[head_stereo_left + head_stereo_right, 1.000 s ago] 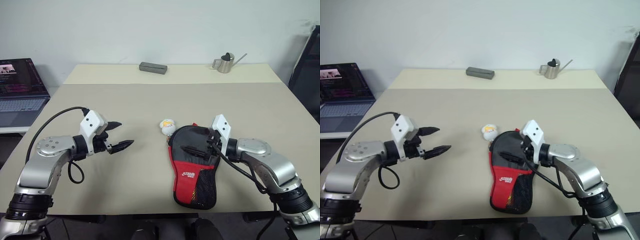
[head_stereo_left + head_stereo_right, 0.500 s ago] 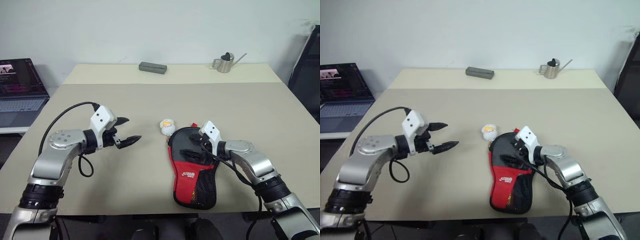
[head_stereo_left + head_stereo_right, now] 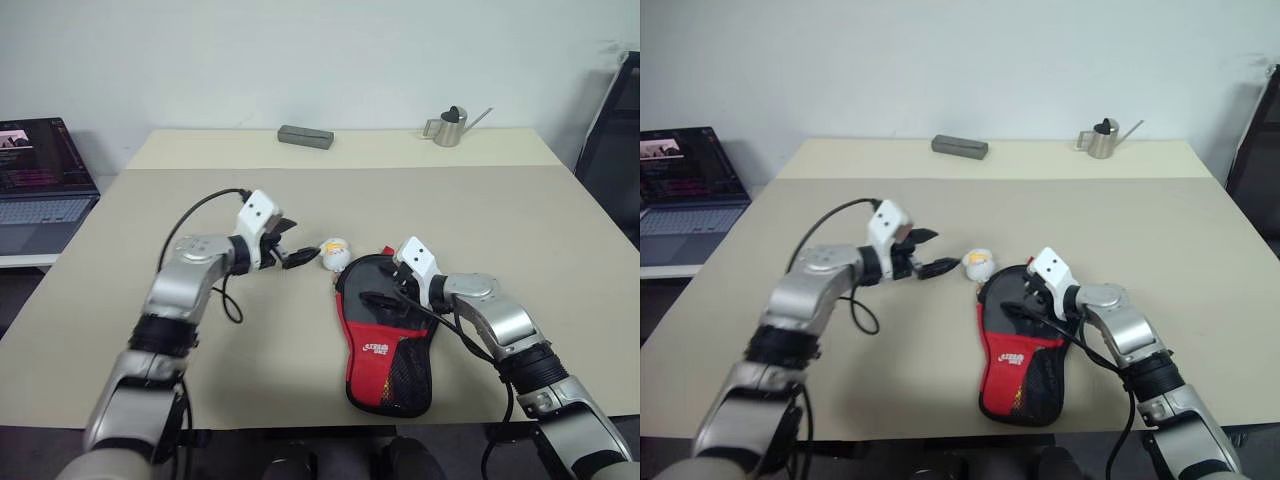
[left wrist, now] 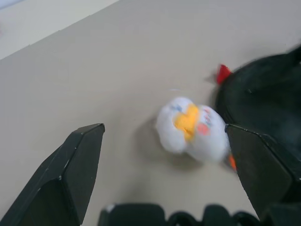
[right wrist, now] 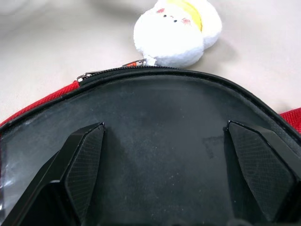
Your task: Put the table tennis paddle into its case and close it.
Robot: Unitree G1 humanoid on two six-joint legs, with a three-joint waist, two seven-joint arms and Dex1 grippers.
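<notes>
On table: black case, red mesh handle part, white logo

A broad beige table fills the scene, with a paler strip along its far edge. On that strip a flat grey rectangular case lies left of centre, and a small silver metal watering can with a thin spout stands well apart to its right. Near the middle of the table sits a small white plush toy with a yellow patch. An open dark laptop rests on a side surface at the left.
</notes>
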